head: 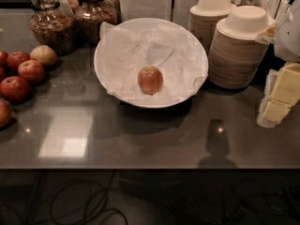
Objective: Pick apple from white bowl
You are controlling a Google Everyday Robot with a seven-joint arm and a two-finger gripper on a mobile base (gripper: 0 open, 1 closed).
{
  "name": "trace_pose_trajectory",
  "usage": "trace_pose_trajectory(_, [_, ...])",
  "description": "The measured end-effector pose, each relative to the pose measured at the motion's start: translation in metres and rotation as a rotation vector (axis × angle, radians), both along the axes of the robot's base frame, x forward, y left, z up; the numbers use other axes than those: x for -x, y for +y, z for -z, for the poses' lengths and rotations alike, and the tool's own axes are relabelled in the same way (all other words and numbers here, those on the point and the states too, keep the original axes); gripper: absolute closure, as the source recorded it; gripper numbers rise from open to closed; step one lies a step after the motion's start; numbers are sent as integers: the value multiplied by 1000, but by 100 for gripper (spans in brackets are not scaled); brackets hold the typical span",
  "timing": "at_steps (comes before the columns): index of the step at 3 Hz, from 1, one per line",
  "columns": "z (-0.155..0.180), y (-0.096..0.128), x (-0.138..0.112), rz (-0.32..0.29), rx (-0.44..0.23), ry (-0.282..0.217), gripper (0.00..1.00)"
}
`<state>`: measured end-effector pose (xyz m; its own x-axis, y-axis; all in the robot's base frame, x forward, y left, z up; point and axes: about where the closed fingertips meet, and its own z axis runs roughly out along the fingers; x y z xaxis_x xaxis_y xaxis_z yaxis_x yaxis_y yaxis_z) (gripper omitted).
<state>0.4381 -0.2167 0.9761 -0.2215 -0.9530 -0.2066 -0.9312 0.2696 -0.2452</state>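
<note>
The apple (150, 79) is being cradled upright on crumpled paper (140, 46) inside the bowl (99, 64), toward its near rim, and is being touched by nothing else. The bowl is being carried by a dark counter (154, 135), between red apples (18, 74) at the left and stacked beige bowls (239, 46) at the right. The gripper (280, 100) is being shown only partly at the right edge, well apart from the apple; it is open.
</note>
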Motion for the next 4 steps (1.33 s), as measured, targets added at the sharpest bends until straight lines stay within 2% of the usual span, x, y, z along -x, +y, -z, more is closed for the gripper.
trace_pose_trajectory(1, [0, 0, 0, 0, 0, 0, 0])
trace_pose_trajectory(2, [-1, 6, -7, -3, -18, -31, 0])
trace_pose_trajectory(3, [-3, 29, -31, -53, -80, -73, 0])
trace_pose_trajectory(4, [-3, 29, -31, -53, -80, -73, 0])
